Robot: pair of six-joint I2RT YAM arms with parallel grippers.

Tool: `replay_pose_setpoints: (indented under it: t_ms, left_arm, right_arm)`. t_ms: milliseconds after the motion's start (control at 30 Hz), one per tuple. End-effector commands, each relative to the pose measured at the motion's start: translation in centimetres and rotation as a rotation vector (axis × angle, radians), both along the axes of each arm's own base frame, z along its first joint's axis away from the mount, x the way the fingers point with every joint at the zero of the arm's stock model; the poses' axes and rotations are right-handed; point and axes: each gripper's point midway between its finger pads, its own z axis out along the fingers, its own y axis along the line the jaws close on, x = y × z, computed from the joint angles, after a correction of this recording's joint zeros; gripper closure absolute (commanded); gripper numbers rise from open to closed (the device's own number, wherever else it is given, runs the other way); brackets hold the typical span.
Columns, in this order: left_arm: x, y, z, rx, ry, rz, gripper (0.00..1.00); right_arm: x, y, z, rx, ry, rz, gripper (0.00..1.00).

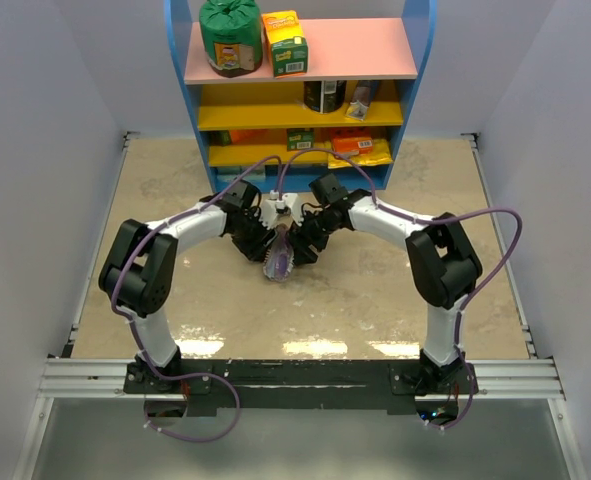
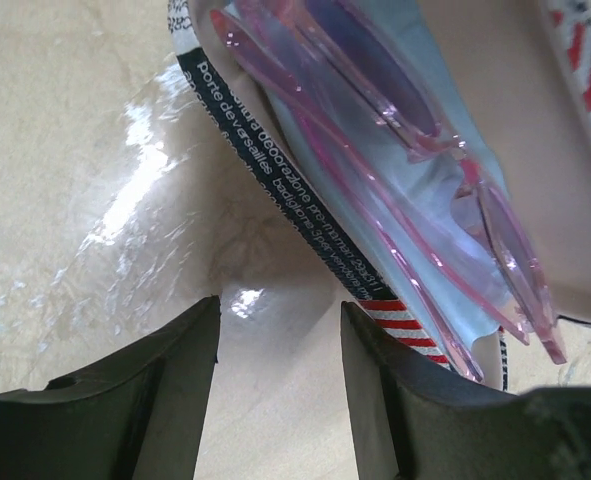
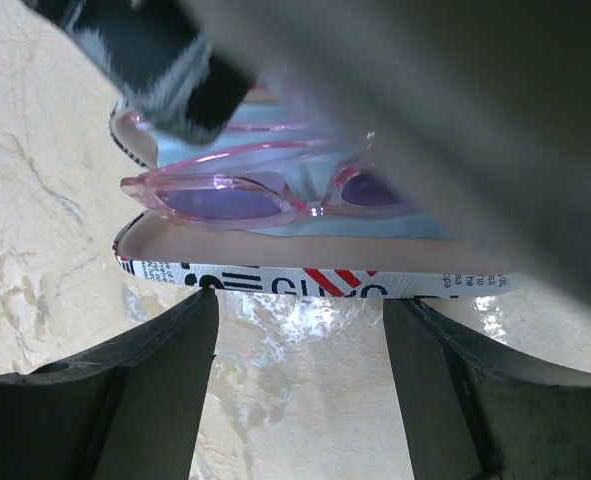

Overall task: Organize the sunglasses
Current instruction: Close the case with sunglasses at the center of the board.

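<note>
The sunglasses (image 2: 395,110) have pink frames and purple lenses. They lie on a light blue cloth (image 2: 375,190) inside the open mouth of a white printed pouch (image 2: 275,170). In the right wrist view the sunglasses (image 3: 225,200) sit just past the pouch rim (image 3: 305,278), which runs across my fingertips. My left gripper (image 2: 280,305) is open over bare table, its right finger beside the pouch edge. My right gripper (image 3: 300,300) is open, with nothing between its fingers. From above, both grippers (image 1: 265,243) (image 1: 300,243) flank the pouch (image 1: 278,262) at mid-table.
A blue shelf unit (image 1: 190,110) stands at the back, holding a green bag (image 1: 231,38), a yellow-green carton (image 1: 285,42) and other packets. White walls close in both sides. The marbled tabletop (image 1: 375,310) lies around the arms.
</note>
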Motion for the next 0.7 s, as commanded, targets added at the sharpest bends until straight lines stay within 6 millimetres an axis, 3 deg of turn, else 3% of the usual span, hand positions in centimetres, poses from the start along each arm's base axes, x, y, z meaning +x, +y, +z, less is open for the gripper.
replay_pose_setpoints:
  t_ms: [0,267,667]
  left_arm:
    - [-2.6,-5.3,1.6,-0.15,0.049,-0.15,0.44]
    - [-3.7,-6.2,2.0,-0.171,0.059,-0.199,0.43]
    - [-2.0,-4.3,1.7,-0.105,-0.005,-0.119,0.43]
  right_arm:
    - [1.4,3.7,4.5,0.181,-0.125,0.034,0.3]
    - [1.3,3.7,4.5,0.185,-0.129,0.04,0.27]
    - [2.4,1.4,4.8,0.069,-0.193,0.028,0.21]
